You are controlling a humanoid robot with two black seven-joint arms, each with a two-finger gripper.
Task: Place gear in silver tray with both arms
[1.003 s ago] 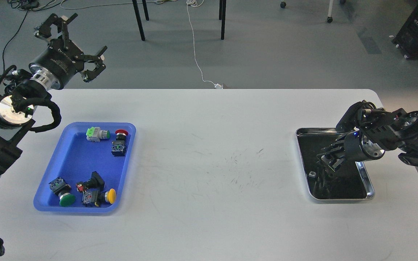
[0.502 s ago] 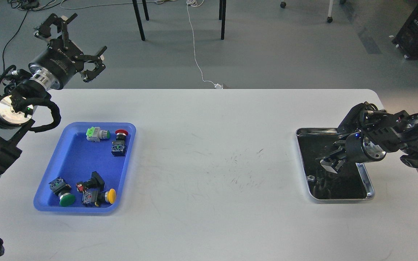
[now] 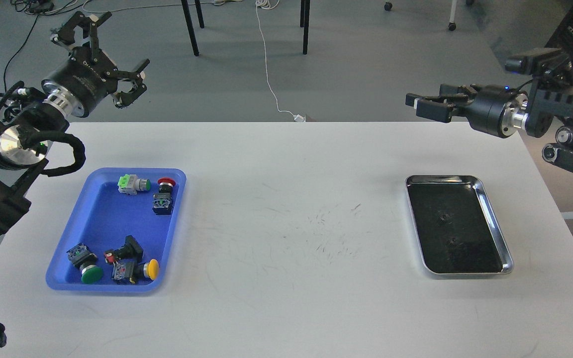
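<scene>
The silver tray [image 3: 496, 219] lies on the right of the white table; its dark bottom shows only two faint specks that I cannot identify. The gear is several push-button switches in the blue tray [image 3: 98, 219] on the left: a green one [image 3: 134, 184], a red one [image 3: 166, 182], a green-capped one [image 3: 87, 268] and a yellow one [image 3: 149, 269]. My left gripper [image 3: 117, 42] is open and empty, raised beyond the table's far left corner. My right gripper [image 3: 423, 105] is held high over the far right edge, pointing left, fingers wide open and empty.
The white table [image 3: 286, 238] has scuff marks in its middle. Beyond its far edge are chair legs [image 3: 190, 30] and a white cable [image 3: 266, 64] on the grey floor. The right arm's body [image 3: 565, 114] hangs past the table's right edge.
My right gripper has risen out of the silver tray and swung up and back to the far table edge. The left gripper shifted slightly up. The tray's contents look unchanged.
</scene>
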